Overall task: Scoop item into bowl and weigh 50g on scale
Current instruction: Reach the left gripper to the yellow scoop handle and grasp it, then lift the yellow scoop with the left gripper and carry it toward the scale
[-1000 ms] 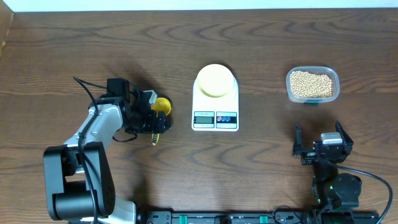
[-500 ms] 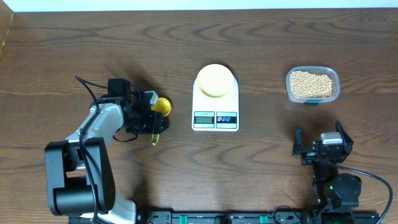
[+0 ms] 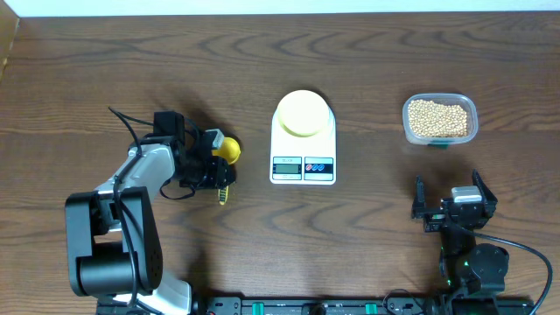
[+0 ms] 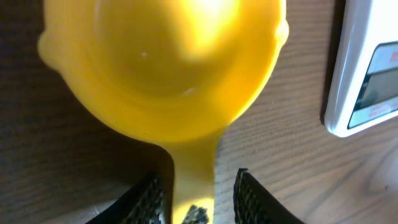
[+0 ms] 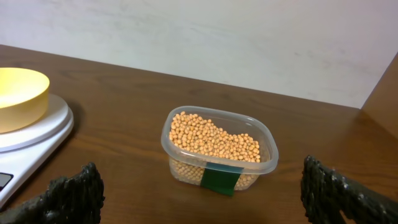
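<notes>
small round beige-tan beans (image 3: 439,118) fill a clear rectangular plastic tub (image 3: 473,111) at the table's (image 3: 367,236) right, well apart from the white digital scale (image 3: 303,166), which carries an empty pale yellow bowl (image 3: 303,112). the left pincer (image 3: 220,173) straddles the bright yellow scoop's (image 4: 168,74) handle, narrower than a second ago, with a gap on one side. the right pincer (image 3: 449,188) gapes wide and holds nothing.
</notes>
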`<state>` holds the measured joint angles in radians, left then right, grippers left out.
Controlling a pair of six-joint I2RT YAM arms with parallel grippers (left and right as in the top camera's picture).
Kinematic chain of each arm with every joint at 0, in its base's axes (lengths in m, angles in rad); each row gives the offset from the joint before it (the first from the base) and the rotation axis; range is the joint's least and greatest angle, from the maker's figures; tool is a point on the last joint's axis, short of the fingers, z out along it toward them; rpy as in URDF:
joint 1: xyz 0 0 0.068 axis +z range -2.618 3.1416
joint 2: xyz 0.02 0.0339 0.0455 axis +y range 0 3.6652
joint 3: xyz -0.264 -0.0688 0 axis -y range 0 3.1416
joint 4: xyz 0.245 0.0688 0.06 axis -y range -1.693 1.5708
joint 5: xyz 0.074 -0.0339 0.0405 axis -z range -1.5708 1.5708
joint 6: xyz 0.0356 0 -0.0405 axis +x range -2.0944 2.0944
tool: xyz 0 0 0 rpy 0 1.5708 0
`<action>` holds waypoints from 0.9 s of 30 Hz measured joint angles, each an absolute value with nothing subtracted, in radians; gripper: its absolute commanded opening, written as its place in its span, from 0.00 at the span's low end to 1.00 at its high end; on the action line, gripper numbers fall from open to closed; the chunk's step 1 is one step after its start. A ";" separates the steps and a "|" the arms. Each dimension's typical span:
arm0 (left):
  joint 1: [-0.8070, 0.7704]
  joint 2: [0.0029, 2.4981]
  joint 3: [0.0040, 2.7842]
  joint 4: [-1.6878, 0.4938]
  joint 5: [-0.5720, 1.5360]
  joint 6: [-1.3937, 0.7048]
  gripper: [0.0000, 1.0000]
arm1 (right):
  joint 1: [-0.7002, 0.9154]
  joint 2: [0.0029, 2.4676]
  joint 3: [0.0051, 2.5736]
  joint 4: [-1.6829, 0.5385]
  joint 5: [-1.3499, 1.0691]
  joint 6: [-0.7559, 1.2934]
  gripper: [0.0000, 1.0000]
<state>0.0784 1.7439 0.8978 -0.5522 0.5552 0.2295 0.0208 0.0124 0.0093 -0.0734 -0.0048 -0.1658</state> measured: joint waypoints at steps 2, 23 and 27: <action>0.078 1.746 0.898 -0.547 0.555 0.230 0.27 | 0.021 0.012 0.009 -0.074 -0.005 -0.166 0.99; 0.078 1.741 0.898 -0.536 0.683 0.206 0.07 | 0.021 0.012 0.009 -0.074 -0.005 -0.166 0.99; 0.078 1.736 0.898 -0.535 0.687 0.163 0.07 | 0.021 0.012 0.009 -0.073 -0.005 -0.166 0.99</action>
<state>0.0784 1.7355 0.8978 -0.5350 0.6872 0.1635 0.0208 0.0124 0.0093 -0.0734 -0.0048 -0.1658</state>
